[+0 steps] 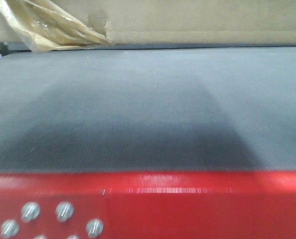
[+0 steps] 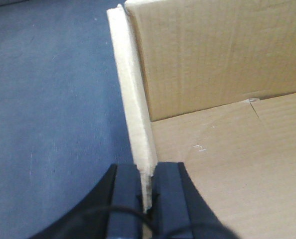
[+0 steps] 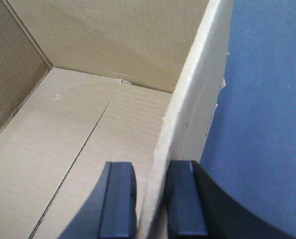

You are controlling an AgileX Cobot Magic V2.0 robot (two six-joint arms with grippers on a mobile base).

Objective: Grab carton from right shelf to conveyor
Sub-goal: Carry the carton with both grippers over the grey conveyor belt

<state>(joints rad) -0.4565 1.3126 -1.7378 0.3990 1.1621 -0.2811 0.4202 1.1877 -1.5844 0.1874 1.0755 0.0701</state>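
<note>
Left tool (image 2: 147,172) clamped narrow on left wall of open carton (image 2: 213,64). Carton held in the air above conveyor belt (image 1: 148,109). Right tool (image 3: 150,167) pinched narrow on right wall. Carrying step, not yet placing. Next: settle carton flat, release both tools together, withdraw straight up clear of walls.

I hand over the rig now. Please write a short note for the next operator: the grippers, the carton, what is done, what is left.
Left gripper: shut on one side wall of the carton.
Right gripper: shut on the opposite wall.
The carton is open and empty, held up above the belt by both grippers.
Done: carton is at the belt.
Left: set it down on the belt, open both grippers, withdraw.
</note>
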